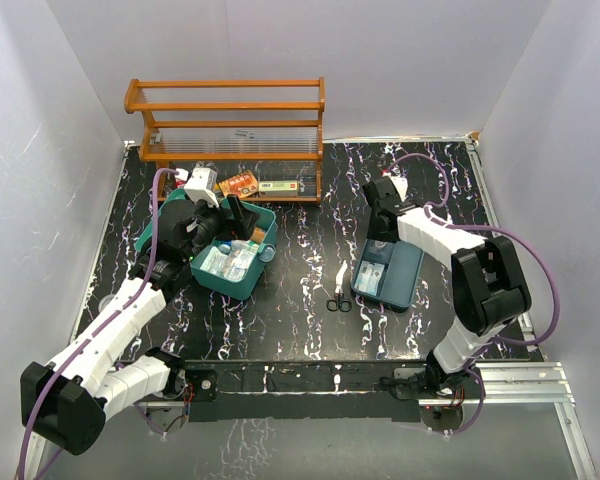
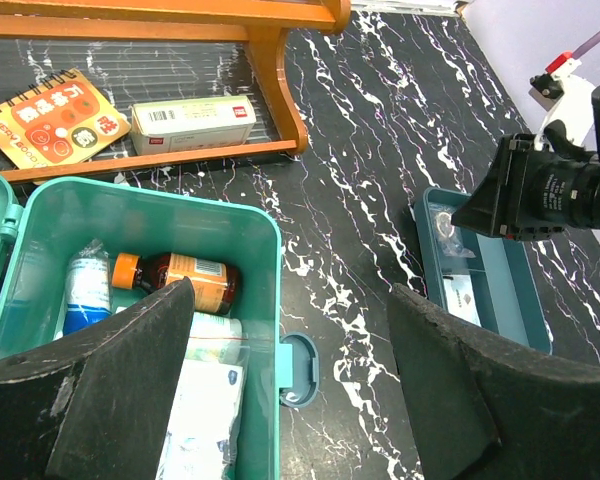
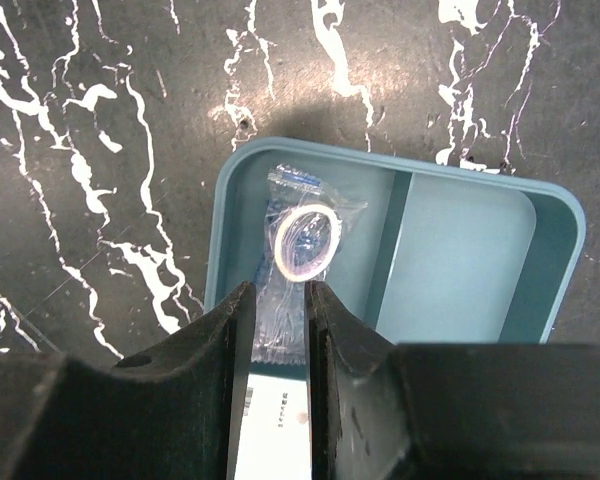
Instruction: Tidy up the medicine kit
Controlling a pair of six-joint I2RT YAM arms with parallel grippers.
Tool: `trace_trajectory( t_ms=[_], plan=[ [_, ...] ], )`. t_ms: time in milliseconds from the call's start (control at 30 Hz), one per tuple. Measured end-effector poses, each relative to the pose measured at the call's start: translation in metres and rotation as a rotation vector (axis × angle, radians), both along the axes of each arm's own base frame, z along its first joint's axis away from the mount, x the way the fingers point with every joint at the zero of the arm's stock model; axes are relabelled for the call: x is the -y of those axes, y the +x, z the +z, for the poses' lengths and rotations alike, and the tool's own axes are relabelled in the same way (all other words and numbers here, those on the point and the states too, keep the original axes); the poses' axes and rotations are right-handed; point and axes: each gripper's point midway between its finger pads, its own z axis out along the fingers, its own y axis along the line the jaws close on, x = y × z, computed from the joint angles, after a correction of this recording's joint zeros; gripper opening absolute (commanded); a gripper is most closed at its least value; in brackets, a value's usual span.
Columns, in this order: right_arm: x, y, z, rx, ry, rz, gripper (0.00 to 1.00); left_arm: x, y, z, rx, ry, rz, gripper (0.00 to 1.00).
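Note:
The teal medicine kit [image 1: 242,290] stands open at the left, holding a brown bottle [image 2: 180,278], a blue-labelled bottle and white packets. My left gripper [image 2: 290,300] hangs open above the box's right wall [image 2: 265,300], one finger over the contents and the other over the table, with the latch between them. The darker insert tray [image 1: 405,275] lies to the right. My right gripper [image 3: 280,295] is low over the tray's [image 3: 460,250] left compartment. Its jaws stand slightly apart on either side of the tail of a clear packet [image 3: 305,240] with a white ring in it, which lies in the tray.
An orange wooden rack [image 1: 230,110] stands at the back, with an orange booklet [image 2: 55,115] and a white carton [image 2: 192,122] on its bottom shelf. Small scissors [image 1: 339,293] lie on the black marbled table between box and tray. A white card lies in the tray under the right fingers.

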Motion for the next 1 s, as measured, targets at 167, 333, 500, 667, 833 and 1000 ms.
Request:
trace_trajectory(
  t_ms=[167, 333, 500, 667, 833, 1000],
  plan=[
    [-0.005, -0.007, -0.001, -0.021, 0.035, 0.007, 0.22, 0.001, 0.0, -0.001, -0.005, -0.001, -0.006, 0.77],
    [-0.006, -0.012, -0.014, -0.062, 0.037, 0.011, 0.21, 0.002, 0.0, -0.002, -0.008, -0.003, -0.008, 0.77],
    [-0.006, -0.016, -0.029, -0.107, 0.026, 0.013, 0.21, 0.002, 0.0, -0.002, -0.009, -0.003, -0.008, 0.77],
    [-0.006, -0.018, -0.039, -0.134, 0.017, 0.012, 0.21, 0.002, 0.0, -0.002, -0.009, -0.003, -0.008, 0.77],
    [-0.006, -0.017, -0.039, -0.14, 0.016, 0.013, 0.23, 0.002, 0.0, -0.002, -0.009, -0.003, -0.008, 0.77],
    [-0.004, -0.022, -0.028, -0.142, 0.016, 0.012, 0.28, 0.002, 0.0, -0.002, -0.009, -0.003, -0.008, 0.77]
  ],
)
